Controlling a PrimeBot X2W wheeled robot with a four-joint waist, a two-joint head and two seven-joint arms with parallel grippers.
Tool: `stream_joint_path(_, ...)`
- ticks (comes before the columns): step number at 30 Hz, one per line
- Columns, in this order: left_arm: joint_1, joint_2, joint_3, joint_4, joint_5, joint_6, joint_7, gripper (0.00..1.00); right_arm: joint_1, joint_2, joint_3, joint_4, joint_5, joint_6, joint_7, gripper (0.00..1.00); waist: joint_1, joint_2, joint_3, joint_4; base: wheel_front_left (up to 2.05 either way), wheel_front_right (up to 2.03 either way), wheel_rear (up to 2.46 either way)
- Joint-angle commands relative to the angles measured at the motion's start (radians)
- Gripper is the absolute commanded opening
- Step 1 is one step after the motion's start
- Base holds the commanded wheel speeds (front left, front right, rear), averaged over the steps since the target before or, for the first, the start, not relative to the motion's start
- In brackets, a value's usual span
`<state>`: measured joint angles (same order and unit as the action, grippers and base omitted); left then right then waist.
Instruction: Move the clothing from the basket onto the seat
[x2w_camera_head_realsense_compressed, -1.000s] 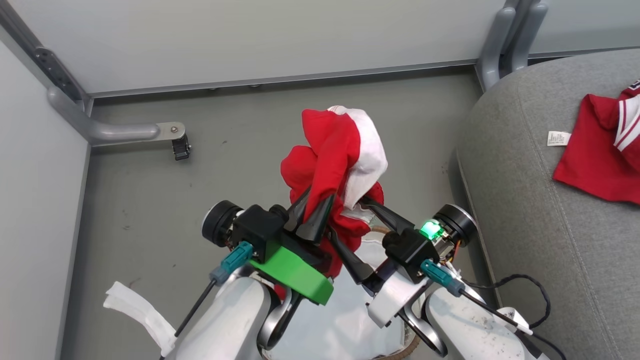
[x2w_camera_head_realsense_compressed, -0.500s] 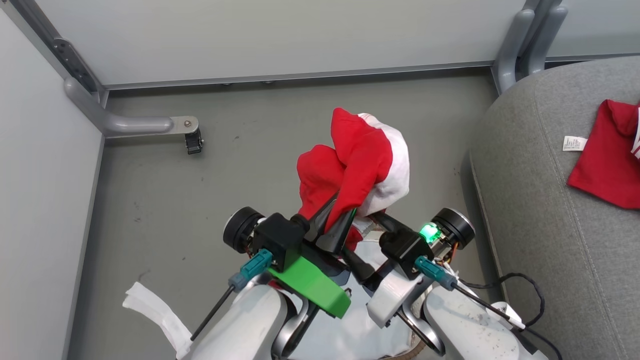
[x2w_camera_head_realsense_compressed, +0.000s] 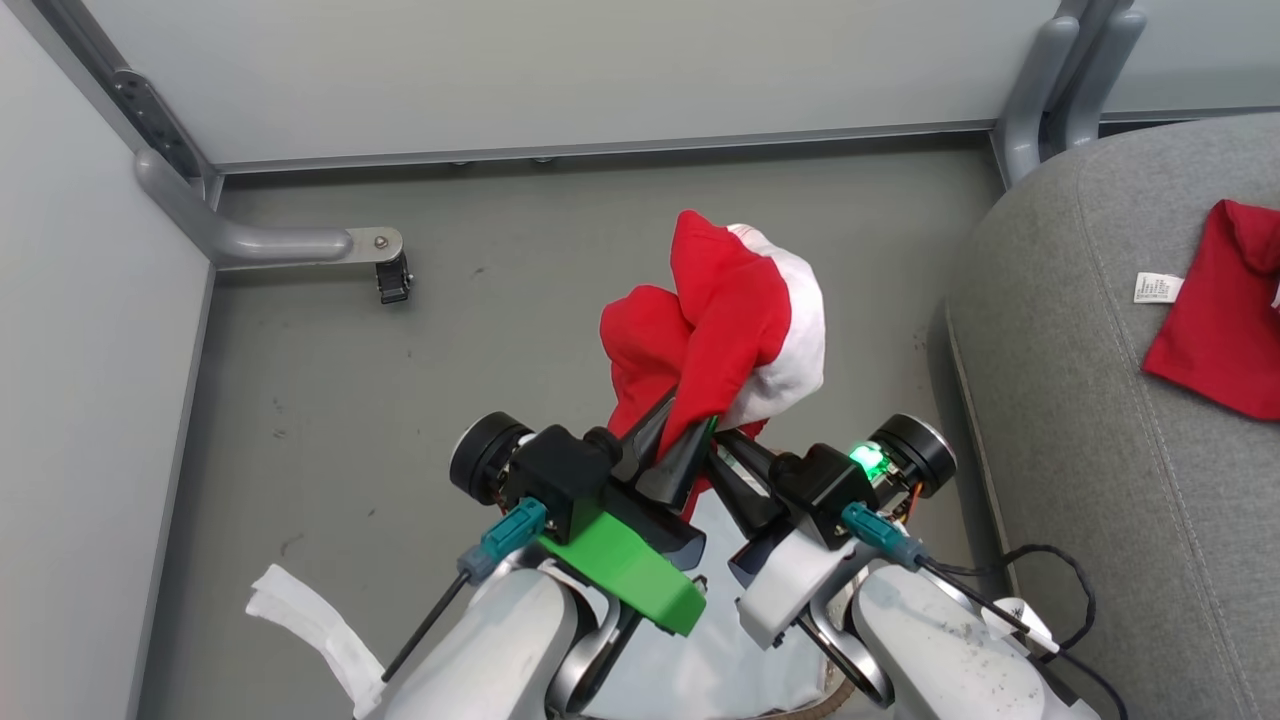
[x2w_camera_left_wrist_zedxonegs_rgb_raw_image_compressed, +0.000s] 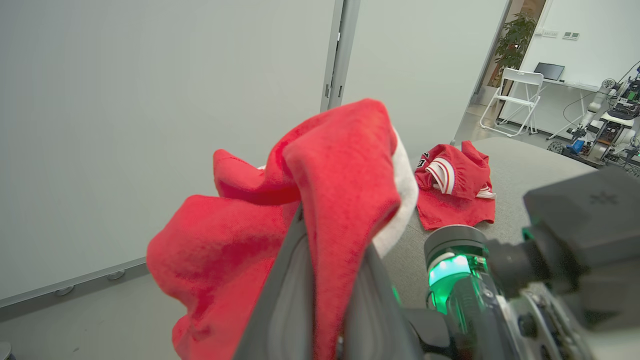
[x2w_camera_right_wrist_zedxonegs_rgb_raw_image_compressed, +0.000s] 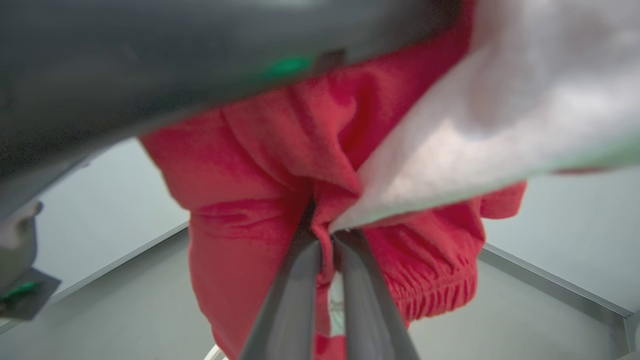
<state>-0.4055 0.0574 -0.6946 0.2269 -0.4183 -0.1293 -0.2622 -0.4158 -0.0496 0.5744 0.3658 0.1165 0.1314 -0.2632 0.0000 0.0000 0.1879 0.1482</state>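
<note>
A bunched piece of red clothing with a white panel (x2w_camera_head_realsense_compressed: 725, 325) hangs lifted above the basket (x2w_camera_head_realsense_compressed: 700, 660), whose white liner shows between my forearms. My left gripper (x2w_camera_head_realsense_compressed: 672, 440) is shut on its red fold, seen close in the left wrist view (x2w_camera_left_wrist_zedxonegs_rgb_raw_image_compressed: 325, 210). My right gripper (x2w_camera_head_realsense_compressed: 740, 470) is shut on the same clothing from the right; in its wrist view the fingers (x2w_camera_right_wrist_zedxonegs_rgb_raw_image_compressed: 292, 300) pinch red fabric (x2w_camera_right_wrist_zedxonegs_rgb_raw_image_compressed: 240, 240) beside an elastic waistband. The grey seat (x2w_camera_head_realsense_compressed: 1090, 420) lies to the right, with another red garment (x2w_camera_head_realsense_compressed: 1225, 310) on it.
Grey floor (x2w_camera_head_realsense_compressed: 400, 400) spreads ahead, bounded by pale wall panels. A metal bracket with a small caster (x2w_camera_head_realsense_compressed: 385, 268) sticks out at the left. A white strip (x2w_camera_head_realsense_compressed: 300, 620) hangs from my left arm at lower left. A black cable (x2w_camera_head_realsense_compressed: 1050, 575) trails beside the seat.
My right gripper's fingers, spread wide before, have come together on the clothing. The camera has shifted a little, so the whole picture sits further right and is turned slightly.
</note>
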Motion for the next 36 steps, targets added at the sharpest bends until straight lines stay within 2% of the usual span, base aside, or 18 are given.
stream_joint_path(1, -0.004, -0.001, 0.006, -0.008, 0.011, -0.002, -0.004, 1.00, 0.011, -0.003, -0.007, -0.005, 0.005, -0.001, -0.002, 0.00, 0.0000, 0.0000, 0.003, -0.002, 0.00, 0.00, 0.00)
stream_joint_path(5, 0.003, -0.001, 0.020, -0.013, 0.023, -0.002, -0.004, 1.00, 0.015, -0.003, -0.031, -0.028, 0.004, -0.001, -0.002, 0.00, 0.0000, 0.0000, 0.008, -0.017, 0.00, 0.00, 0.00)
stream_joint_path(11, 0.019, 0.014, 0.046, -0.007, 0.036, -0.002, -0.004, 1.00, 0.031, -0.003, -0.064, -0.071, 0.005, -0.001, -0.002, 0.00, 0.0000, 0.0000, 0.000, -0.086, 0.00, 0.00, 0.00)
stream_joint_path(19, 0.042, 0.038, 0.070, 0.010, 0.039, -0.002, -0.004, 1.00, 0.062, -0.003, -0.100, -0.094, 0.011, -0.001, -0.002, 0.00, 0.0000, 0.0000, -0.020, -0.248, 0.00, 0.00, 0.00)
stream_joint_path(29, 0.096, 0.068, 0.114, 0.013, 0.048, -0.002, -0.002, 1.00, 0.107, -0.003, -0.126, -0.116, 0.024, -0.001, -0.002, 0.00, 0.0000, 0.0000, -0.049, -0.498, 0.00, 0.00, 0.00)
stream_joint_path(36, 0.132, 0.076, 0.140, 0.013, 0.051, -0.002, -0.002, 1.00, 0.136, -0.002, -0.143, -0.128, 0.025, -0.001, -0.002, 0.00, 0.0000, 0.0000, -0.055, -0.618, 0.00, 0.00, 0.00)
